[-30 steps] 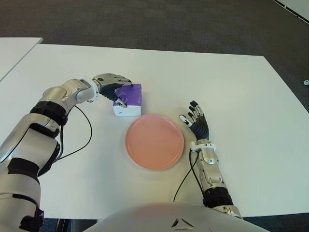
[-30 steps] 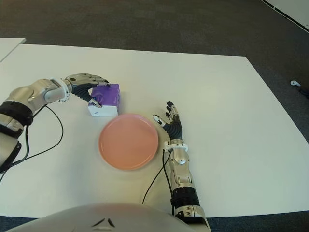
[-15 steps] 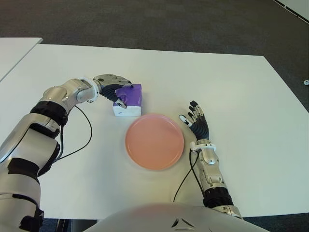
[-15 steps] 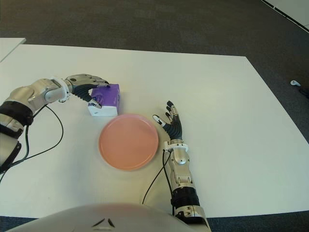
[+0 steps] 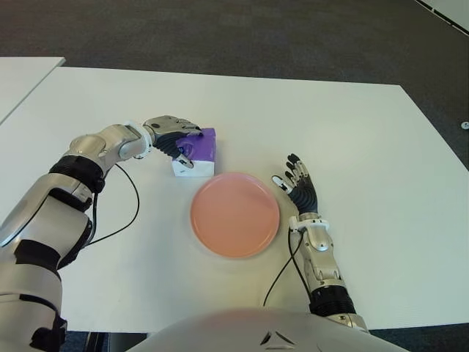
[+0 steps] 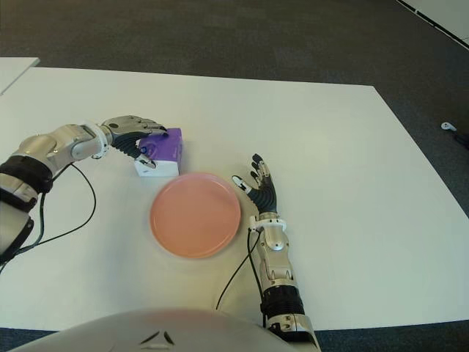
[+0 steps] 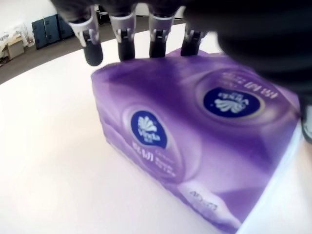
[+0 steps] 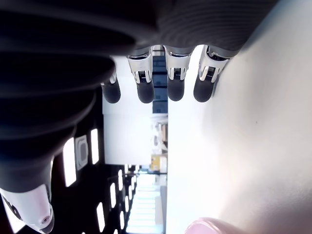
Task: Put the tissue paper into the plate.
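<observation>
A purple and white tissue box point(image 5: 201, 150) stands on the white table point(image 5: 366, 132), just beyond the left rim of the pink plate point(image 5: 234, 214). My left hand point(image 5: 185, 142) comes at the box from the left and is open over it, fingers reaching over its top and thumb against its near face. In the left wrist view the fingers point(image 7: 125, 46) reach over the far top edge of the tissue box point(image 7: 195, 141). The plate holds nothing. To the right of the plate my right hand point(image 5: 297, 183) shows open, fingers spread.
A black cable point(image 5: 133, 198) loops on the table under my left forearm. A second white table point(image 5: 22, 73) stands at the far left. Dark carpet lies beyond the table's far edge and right side.
My left hand has slid a little further over the tissue box and its fingers have stayed open. The box stays where it was. The right hand has not moved.
</observation>
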Robot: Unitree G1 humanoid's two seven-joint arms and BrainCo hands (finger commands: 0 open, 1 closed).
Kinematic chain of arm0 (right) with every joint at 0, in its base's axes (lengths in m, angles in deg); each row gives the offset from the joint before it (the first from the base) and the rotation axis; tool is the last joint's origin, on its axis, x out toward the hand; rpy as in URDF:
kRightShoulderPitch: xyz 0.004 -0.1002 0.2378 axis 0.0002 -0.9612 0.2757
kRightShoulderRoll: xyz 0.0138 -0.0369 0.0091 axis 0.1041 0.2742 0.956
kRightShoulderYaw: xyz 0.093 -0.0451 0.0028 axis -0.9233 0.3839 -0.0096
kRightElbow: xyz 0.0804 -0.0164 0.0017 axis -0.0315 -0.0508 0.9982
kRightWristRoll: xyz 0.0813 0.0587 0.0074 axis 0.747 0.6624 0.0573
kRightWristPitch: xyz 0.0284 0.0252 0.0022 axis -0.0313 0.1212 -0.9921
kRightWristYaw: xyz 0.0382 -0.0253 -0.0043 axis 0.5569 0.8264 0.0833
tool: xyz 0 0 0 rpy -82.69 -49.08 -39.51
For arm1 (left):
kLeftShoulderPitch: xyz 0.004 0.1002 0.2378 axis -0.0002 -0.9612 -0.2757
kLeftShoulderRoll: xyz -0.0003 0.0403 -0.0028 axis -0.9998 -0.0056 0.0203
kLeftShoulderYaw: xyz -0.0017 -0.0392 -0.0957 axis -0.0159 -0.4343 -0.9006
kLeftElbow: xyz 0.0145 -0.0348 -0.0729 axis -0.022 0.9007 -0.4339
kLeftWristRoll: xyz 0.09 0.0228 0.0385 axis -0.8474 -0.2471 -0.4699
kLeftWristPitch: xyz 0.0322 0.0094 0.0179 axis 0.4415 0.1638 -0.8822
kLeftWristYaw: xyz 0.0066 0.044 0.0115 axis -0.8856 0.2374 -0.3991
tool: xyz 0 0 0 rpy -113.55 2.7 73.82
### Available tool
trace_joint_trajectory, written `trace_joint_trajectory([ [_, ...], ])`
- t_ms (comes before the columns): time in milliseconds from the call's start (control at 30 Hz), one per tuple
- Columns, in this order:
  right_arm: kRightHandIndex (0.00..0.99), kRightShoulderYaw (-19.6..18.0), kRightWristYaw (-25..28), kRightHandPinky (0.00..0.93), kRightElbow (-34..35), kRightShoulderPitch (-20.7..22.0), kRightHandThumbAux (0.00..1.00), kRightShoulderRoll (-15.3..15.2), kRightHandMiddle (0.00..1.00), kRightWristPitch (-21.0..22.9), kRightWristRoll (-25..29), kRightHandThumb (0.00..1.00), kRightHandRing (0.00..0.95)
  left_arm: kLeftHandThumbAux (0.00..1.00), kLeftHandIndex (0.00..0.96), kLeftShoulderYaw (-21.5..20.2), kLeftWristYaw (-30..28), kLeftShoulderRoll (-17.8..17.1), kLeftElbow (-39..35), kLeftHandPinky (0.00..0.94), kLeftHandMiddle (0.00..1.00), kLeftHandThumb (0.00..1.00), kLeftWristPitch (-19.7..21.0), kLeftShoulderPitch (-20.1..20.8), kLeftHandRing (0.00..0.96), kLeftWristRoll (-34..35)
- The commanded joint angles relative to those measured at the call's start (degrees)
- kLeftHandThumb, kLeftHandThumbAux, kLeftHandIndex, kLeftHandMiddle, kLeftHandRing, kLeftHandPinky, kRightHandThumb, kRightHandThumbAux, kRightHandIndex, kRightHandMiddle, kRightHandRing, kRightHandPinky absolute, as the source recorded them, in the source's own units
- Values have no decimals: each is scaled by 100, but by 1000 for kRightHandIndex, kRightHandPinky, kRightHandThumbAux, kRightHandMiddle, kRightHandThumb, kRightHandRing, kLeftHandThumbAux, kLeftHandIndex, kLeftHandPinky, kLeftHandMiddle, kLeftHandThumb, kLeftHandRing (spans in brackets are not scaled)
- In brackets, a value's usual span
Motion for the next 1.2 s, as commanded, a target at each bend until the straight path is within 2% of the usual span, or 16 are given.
trace_joint_trajectory([
  [33,0,21,39,0,-143,-277,645,6,0,333,44,0,0,310,0,180,107,107,148,0,0,36,-78,-234,0,-136],
  [867,0,-10,55,0,-6,-452,655,-3,0,404,73,0,0,304,0,545,468,443,318,0,0,16,-146,-482,0,-187],
  [1200,0,-11,70,0,108,-564,663,-1,0,427,96,0,0,309,0,743,959,606,475,0,0,0,-114,-694,0,-336],
])
